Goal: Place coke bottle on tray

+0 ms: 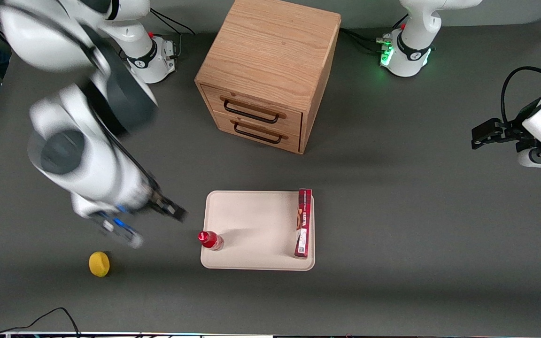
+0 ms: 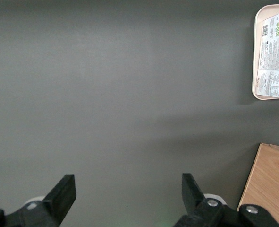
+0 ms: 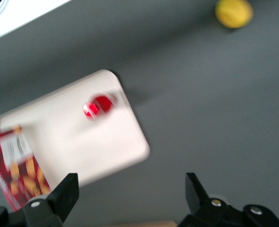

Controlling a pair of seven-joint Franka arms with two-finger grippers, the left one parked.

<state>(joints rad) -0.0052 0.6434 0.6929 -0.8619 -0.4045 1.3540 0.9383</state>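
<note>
The coke bottle (image 1: 210,240), small and red with a red cap, stands upright on the cream tray (image 1: 256,220), just inside the tray's edge toward the working arm's end. In the right wrist view the coke bottle (image 3: 97,106) shows from above, near a rounded corner of the tray (image 3: 73,142). My gripper (image 1: 157,228) hangs open above the bare table, apart from the bottle and toward the working arm's end. Nothing sits between the gripper's (image 3: 131,184) fingers.
A long flat red box (image 1: 303,223) lies along the tray's edge toward the parked arm's end. A yellow fruit-like ball (image 1: 99,264) rests on the table near my gripper, closer to the front camera. A wooden two-drawer cabinet (image 1: 268,70) stands farther from the camera.
</note>
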